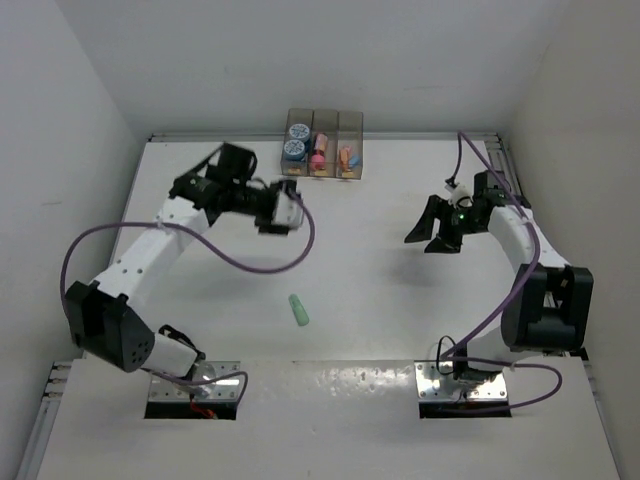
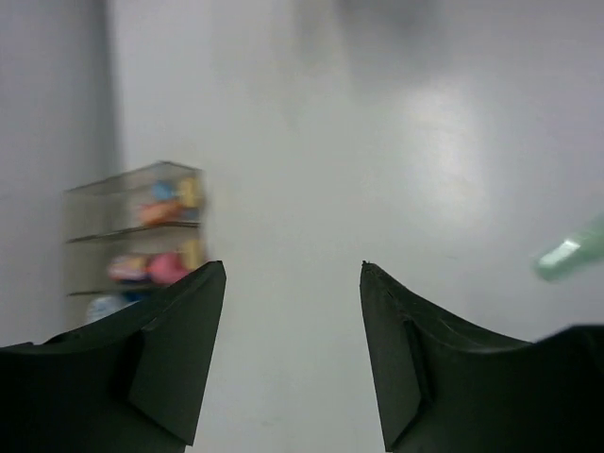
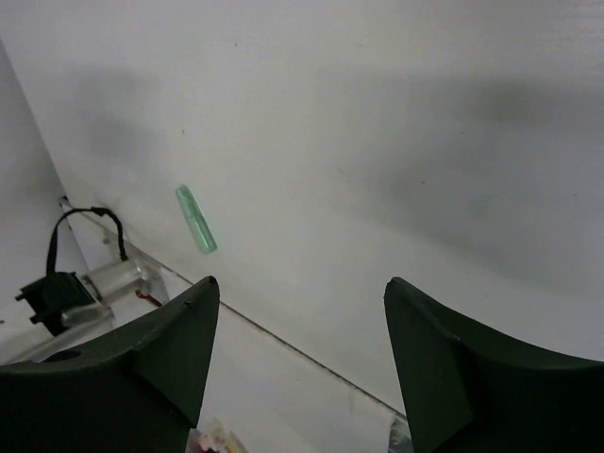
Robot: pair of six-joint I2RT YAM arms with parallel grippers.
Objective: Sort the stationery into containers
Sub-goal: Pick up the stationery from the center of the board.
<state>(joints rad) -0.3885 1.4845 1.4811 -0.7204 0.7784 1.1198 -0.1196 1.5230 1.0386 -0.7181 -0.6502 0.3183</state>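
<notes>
Three joined translucent bins (image 1: 324, 117) stand at the table's far edge. The left bin holds two blue-and-white cylinders (image 1: 296, 141), the middle one pink pieces (image 1: 320, 153), the right one orange and blue pieces (image 1: 347, 158). The bins also show blurred in the left wrist view (image 2: 132, 193). A green capsule piece (image 1: 298, 310) lies alone near the middle of the table's front edge; it also shows in the left wrist view (image 2: 569, 256) and the right wrist view (image 3: 195, 219). My left gripper (image 1: 280, 209) is open and empty, a little in front of the bins. My right gripper (image 1: 428, 238) is open and empty at the right.
White walls close in the table on the left, back and right. Metal base plates (image 1: 195, 389) with cables sit at the near edge; a plate and a small motor (image 3: 90, 283) show in the right wrist view.
</notes>
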